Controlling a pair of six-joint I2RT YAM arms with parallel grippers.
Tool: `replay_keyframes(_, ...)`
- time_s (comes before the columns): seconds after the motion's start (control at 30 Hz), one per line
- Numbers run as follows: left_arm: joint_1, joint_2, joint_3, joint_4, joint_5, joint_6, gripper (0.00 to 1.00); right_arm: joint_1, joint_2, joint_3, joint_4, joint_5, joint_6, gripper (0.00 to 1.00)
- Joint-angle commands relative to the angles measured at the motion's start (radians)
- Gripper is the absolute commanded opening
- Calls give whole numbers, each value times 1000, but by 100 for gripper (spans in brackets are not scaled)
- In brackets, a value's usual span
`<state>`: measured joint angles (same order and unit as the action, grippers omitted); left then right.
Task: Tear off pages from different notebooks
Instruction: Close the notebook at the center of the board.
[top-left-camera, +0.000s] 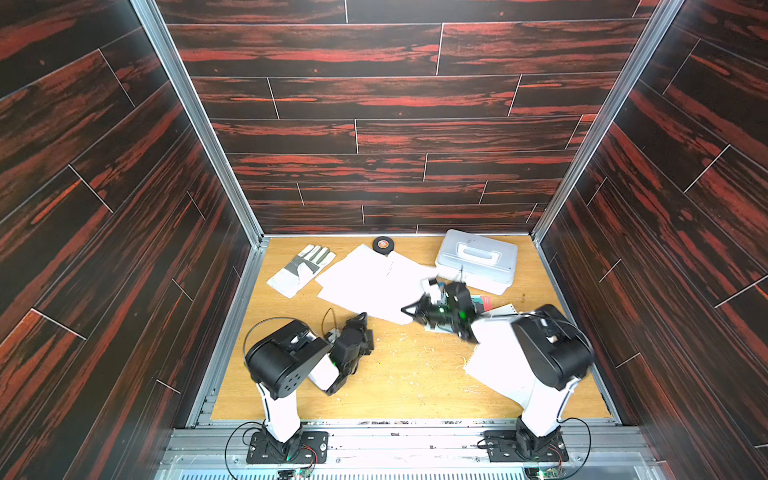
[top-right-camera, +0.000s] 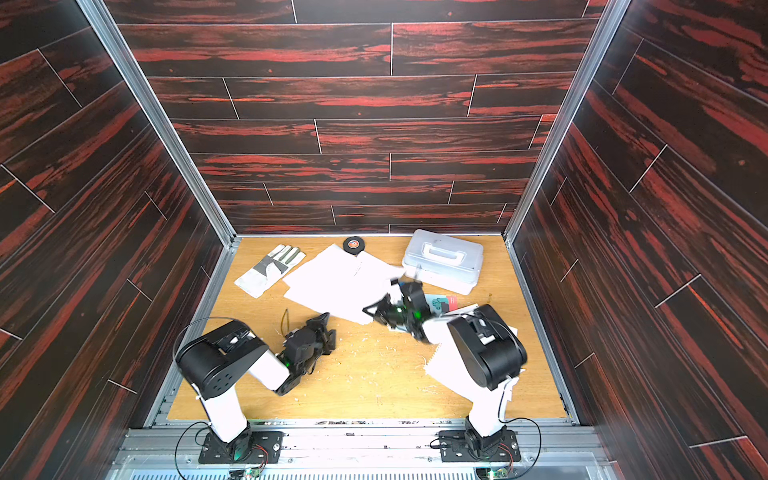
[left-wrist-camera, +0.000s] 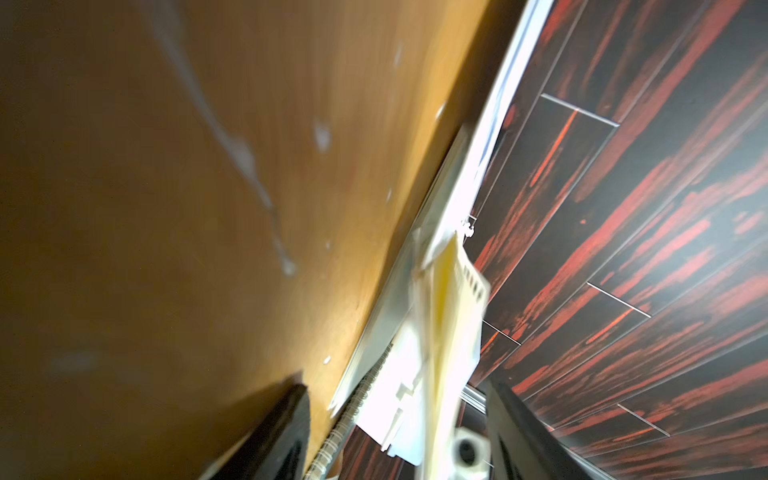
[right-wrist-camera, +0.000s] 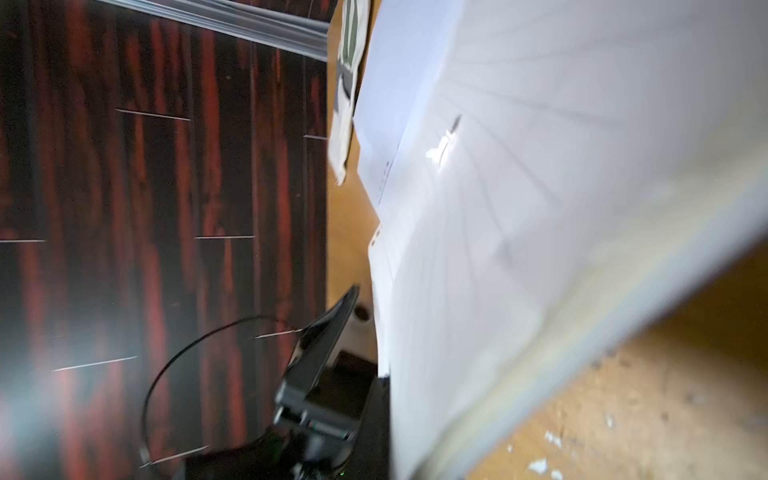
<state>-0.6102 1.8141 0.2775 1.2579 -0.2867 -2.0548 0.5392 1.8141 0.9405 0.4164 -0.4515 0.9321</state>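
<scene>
Left wrist view shows the left gripper (left-wrist-camera: 399, 386) released, well short of the translucent white handled plastic box (top-left-camera: 478, 257). Farther, the right gripper (top-left-camera: 409, 309) seems clenched on a plain white torn page (right-wrist-camera: 540, 208), though blur hides it. I'd pin the teal-patterned spiral notebook (top-left-camera: 482, 302) before the box and pull steadily.

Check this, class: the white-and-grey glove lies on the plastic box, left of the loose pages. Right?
No. The glove lies on the table, not on the plastic box, as both top views show. It is indeed left of the loose pages.
</scene>
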Motion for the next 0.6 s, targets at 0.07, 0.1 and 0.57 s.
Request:
replay_keyframes(0.07,57,16,-169,134,-67,22,74,22,-15,254,-749,410,-506,0)
replay_keyframes(0.1,69,42,-186,152,-53,6,74,24,-11,285,-799,433,-534,0)
replay_keyframes(0.57,105,49,-195,150,-47,19,71,188,65,776,-1499,1199,-739,2)
